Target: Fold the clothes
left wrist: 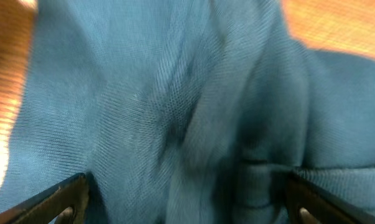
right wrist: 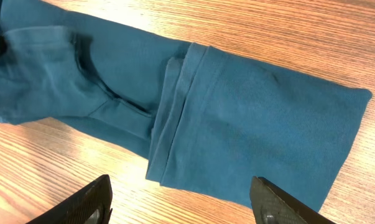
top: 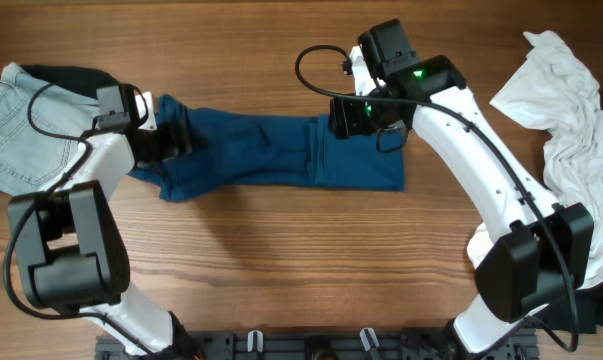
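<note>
- Denim jeans (top: 16, 130), pale blue and crumpled, lie at the far left edge of the overhead frame, with a dark black garment (top: 76, 78) showing just behind them at the upper left.
- Left gripper (top: 171, 140) sits at the left end of the teal-blue knit garment (top: 271, 150), right of the jeans. In the left wrist view its two black fingers (left wrist: 66, 199) stand wide apart in the lower corners, and bunched blue fabric (left wrist: 175, 93) fills the space between them without being pinched.
- The blue garment stretches as a long horizontal band across the upper middle of the brown wooden table (top: 281, 260). Its left end is rumpled under the left gripper. Its right part lies flatter, with a straight right edge.
- In the right wrist view a vertical fold line or hem crosses the fabric (right wrist: 249, 118) near mid-frame, and the cloth left of it is creased and layered.
- Right gripper (top: 346, 118) is over the upper edge of the garment's right part. In its wrist view the black fingers (right wrist: 91, 202) are spread apart at the bottom of the frame, with nothing between them but the cloth and bare wood below; I cannot tell whether they touch the cloth.
- White crumpled cloth (top: 571, 110) is heaped along the right edge of the overhead frame, well apart from the blue garment.
</note>
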